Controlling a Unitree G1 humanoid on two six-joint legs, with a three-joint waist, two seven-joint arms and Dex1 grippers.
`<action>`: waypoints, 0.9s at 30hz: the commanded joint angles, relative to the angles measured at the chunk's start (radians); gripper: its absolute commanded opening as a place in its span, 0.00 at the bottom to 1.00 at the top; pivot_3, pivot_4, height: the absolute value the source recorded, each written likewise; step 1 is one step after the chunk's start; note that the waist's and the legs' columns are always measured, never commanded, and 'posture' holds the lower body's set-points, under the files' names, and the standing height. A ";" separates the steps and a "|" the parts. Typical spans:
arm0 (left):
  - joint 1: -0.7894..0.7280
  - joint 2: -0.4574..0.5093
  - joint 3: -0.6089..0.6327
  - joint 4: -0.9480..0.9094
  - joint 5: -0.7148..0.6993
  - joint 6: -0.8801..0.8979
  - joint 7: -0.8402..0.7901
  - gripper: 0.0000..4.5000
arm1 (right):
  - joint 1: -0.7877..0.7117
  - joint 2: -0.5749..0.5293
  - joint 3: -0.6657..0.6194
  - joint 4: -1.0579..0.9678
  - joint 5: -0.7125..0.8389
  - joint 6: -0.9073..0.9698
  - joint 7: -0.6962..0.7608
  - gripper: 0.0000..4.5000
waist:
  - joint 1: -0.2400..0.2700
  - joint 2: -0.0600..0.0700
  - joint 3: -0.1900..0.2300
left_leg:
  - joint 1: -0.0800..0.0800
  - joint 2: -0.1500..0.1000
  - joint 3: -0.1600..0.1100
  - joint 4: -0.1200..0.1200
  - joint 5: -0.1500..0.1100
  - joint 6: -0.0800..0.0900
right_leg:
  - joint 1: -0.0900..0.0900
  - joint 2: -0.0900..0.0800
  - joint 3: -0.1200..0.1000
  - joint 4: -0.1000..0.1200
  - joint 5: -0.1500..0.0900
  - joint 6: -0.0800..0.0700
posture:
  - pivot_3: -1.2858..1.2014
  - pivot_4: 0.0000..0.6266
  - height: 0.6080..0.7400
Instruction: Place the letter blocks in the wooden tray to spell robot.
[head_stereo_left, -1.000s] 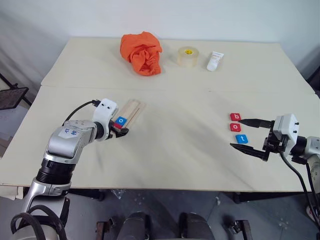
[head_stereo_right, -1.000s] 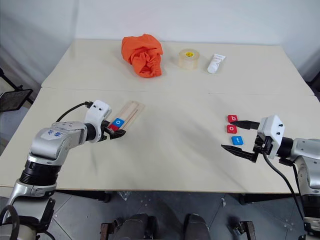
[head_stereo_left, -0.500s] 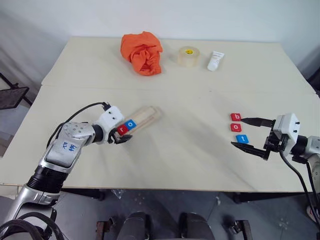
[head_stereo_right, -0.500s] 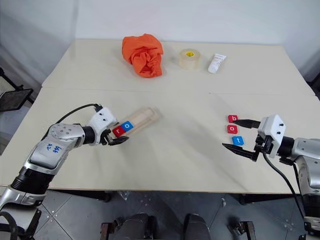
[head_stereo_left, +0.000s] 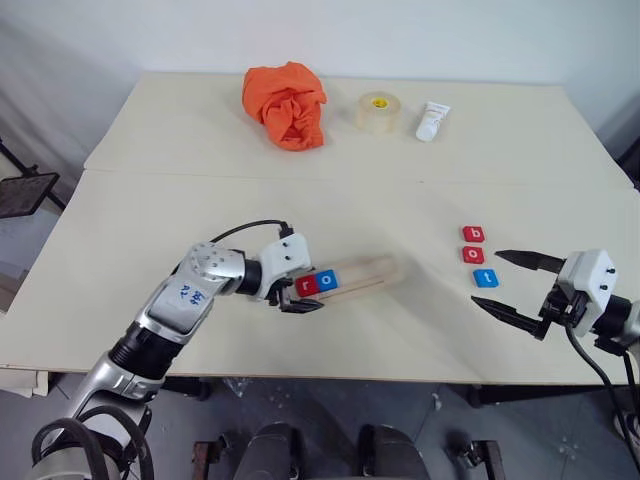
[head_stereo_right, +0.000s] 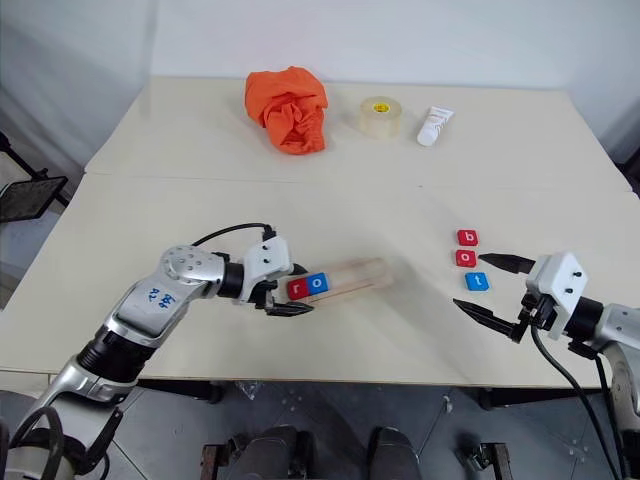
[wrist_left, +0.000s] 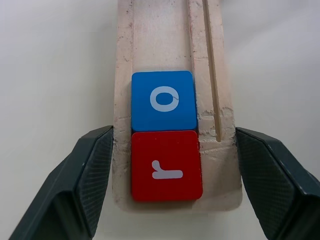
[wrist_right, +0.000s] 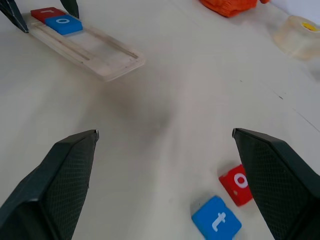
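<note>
The left gripper (wrist_left: 170, 165) clamps the near end of the wooden tray (head_stereo_left: 365, 273), a light, stiff slat best pinched across its width; the wrist view shows the red r (wrist_left: 166, 165) and blue o (wrist_left: 164, 101) seated; the right gripper (head_stereo_left: 514, 284) gapes empty beside the loose blocks (head_stereo_left: 474, 254).

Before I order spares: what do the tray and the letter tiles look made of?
The wooden tray: pale bare wood, unvarnished, with rough, chipped edges along its groove. The letter blocks, such as the blue o and red r: smooth matte painted faces with printed white letters; wood or plastic underneath, I cannot tell.
</note>
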 joint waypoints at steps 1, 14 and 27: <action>-0.069 -0.045 -0.046 0.047 0.058 -0.041 -0.009 0.76 | 0.034 0.014 -0.053 -0.058 0.024 0.003 -0.030 1.00 | 0.000 0.000 0.000 | 0.000 0.000 0.000 0.000 0.000 0.000 | 0.000 0.000 0.000 0.000 0.000 0.000 | 0.52 0.24 1.00; -0.209 -0.177 -0.157 0.219 0.196 -0.118 -0.059 0.76 | 0.161 0.050 -0.118 -0.162 0.031 0.015 -0.098 1.00 | 0.014 0.000 0.000 | -0.001 -0.001 0.000 0.000 0.000 0.001 | 0.000 0.000 0.001 -0.001 0.000 0.001 | 0.52 0.24 1.00; -0.179 -0.178 -0.163 0.086 0.212 0.023 -0.107 0.76 | 0.198 0.053 -0.134 -0.194 0.035 0.022 -0.125 1.00 | 0.018 0.000 0.000 | -0.001 -0.001 0.000 0.001 0.000 0.001 | 0.000 0.000 0.001 0.000 0.000 0.001 | 0.52 0.24 1.00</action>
